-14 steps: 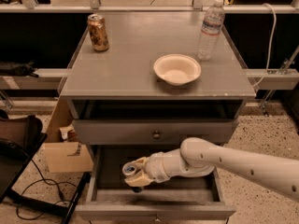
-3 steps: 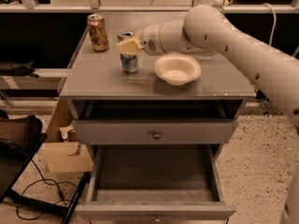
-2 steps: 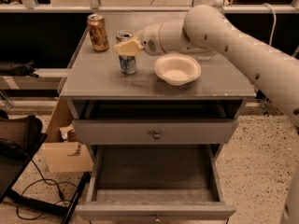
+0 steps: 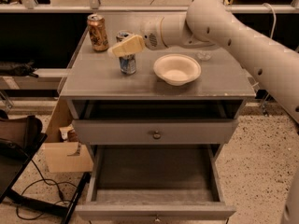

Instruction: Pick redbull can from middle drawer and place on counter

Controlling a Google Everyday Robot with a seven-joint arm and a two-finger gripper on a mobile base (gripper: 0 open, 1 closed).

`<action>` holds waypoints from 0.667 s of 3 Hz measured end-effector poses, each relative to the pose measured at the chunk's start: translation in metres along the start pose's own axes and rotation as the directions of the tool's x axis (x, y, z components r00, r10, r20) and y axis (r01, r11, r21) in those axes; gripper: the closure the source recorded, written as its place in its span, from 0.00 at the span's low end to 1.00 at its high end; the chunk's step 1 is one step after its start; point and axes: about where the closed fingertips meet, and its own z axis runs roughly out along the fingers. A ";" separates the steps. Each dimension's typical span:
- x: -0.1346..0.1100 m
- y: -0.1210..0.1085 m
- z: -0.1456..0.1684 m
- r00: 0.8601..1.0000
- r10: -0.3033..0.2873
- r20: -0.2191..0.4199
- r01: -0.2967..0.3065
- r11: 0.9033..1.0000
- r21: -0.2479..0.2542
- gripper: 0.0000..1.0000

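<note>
The redbull can [image 4: 127,63], slim and silver-and-blue, stands upright on the counter [image 4: 210,84] left of the middle. My gripper [image 4: 125,45] reaches in from the right and its cream fingers [image 4: 128,45] are open in front of the can's upper half, hiding part of it. The can's silver top shows just behind the fingers. The middle drawer [image 4: 154,210] is pulled out below, and its dark inner floor is bare.
A gold-brown can [image 4: 97,31] stands at the counter's back left. A white bowl [image 4: 177,69] sits right of the redbull can. The upper drawer front [image 4: 156,133] with its knob is shut. A cardboard box [image 4: 65,155] and cables lie on the floor at left.
The gripper lifted the redbull can from the middle drawer onto the counter. Over the last second the gripper has opened and begun to move away, while the can has stayed still.
</note>
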 end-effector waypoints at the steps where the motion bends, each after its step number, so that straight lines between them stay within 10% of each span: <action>1: -0.058 0.008 -0.060 0.998 -0.058 0.029 0.057 0.998 0.034 0.00; 2: -0.099 0.018 -0.120 0.992 -0.126 0.028 0.125 0.992 0.029 0.00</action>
